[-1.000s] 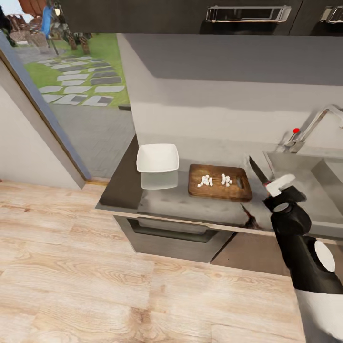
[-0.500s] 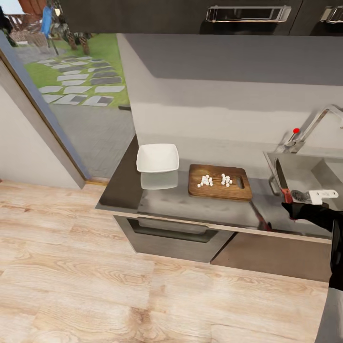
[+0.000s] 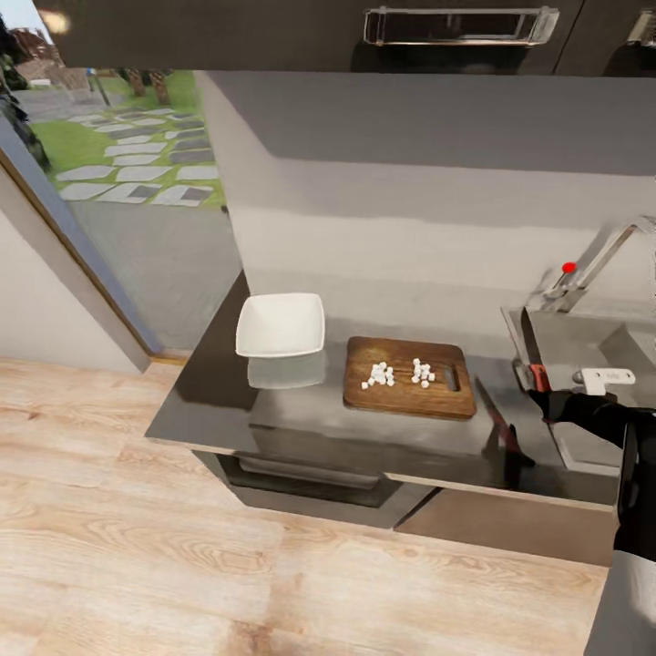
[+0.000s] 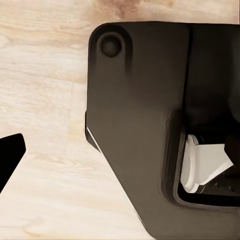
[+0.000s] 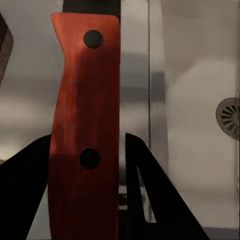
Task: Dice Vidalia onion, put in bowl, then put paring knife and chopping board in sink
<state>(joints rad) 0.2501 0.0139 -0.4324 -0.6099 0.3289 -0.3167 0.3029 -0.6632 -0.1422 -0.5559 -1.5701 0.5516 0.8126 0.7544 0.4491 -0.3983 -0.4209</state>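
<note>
Right gripper (image 3: 547,387), at the head view's right edge, pinches the paring knife (image 3: 531,359) by its red handle, the dark blade pointing away over the sink's (image 3: 583,342) near-left rim and drainboard. Behind the sink stands a chrome tap (image 3: 606,255) with a red knob (image 3: 569,268). To the left on the glossy grey countertop (image 3: 301,410) lies the chopping board (image 3: 410,375), slot handle toward the sink, with two small heaps of white diced onion (image 3: 397,373) on it. Just left of the board, slightly apart from it, sits the white square bowl (image 3: 281,324), with nothing in it. Dark wall cabinets with bar handles (image 3: 460,25) hang above, light plank floor (image 3: 182,565) spreads below, and a glass door at far left opens onto a paved garden.

From the left wrist camera, a dark part of the robot's body (image 4: 150,125) hangs over the plank floor (image 4: 45,100), and one black fingertip (image 4: 10,155) pokes in at the edge; I cannot tell whether that gripper is spread or closed.

Up close in the right wrist view, the knife's red handle (image 5: 85,125) shows two dark rivets and sits clamped between the black fingers (image 5: 150,190). Beyond it lies the grey basin with its round drain (image 5: 229,117), which the head view does not reveal.

No writing or brand marks can be read anywhere.
</note>
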